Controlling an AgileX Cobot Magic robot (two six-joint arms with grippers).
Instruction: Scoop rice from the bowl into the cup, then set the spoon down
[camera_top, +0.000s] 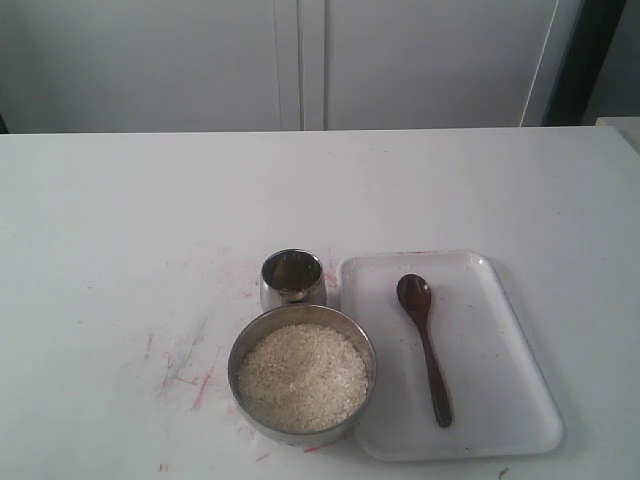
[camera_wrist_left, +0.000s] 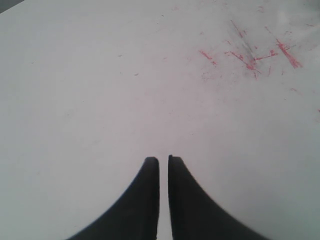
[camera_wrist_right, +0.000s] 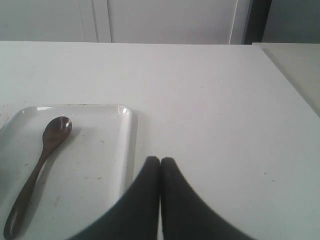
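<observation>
The wide steel bowl (camera_top: 239, 352) sits near the table's front edge, filled with off-white rice (camera_top: 301, 376). Just behind it stands the small steel cup (camera_top: 292, 279). The dark wooden spoon (camera_top: 425, 345) lies on a white tray (camera_top: 500, 340), to the right of the bowl, also seen as the spoon (camera_wrist_right: 40, 159) on the tray (camera_wrist_right: 95, 150) in the right wrist view. Neither arm appears in the exterior view. My left gripper (camera_wrist_left: 163, 159) hangs slightly open over bare table, holding nothing. My right gripper (camera_wrist_right: 160, 160) is shut and empty, beside the tray's edge.
The white table (camera_top: 120, 220) carries red scribble marks (camera_top: 190, 380) left of the bowl, also seen as red marks (camera_wrist_left: 250, 55) in the left wrist view. White cabinet doors (camera_top: 300, 60) stand behind the table. The table's right edge (camera_wrist_right: 287, 80) shows in the right wrist view.
</observation>
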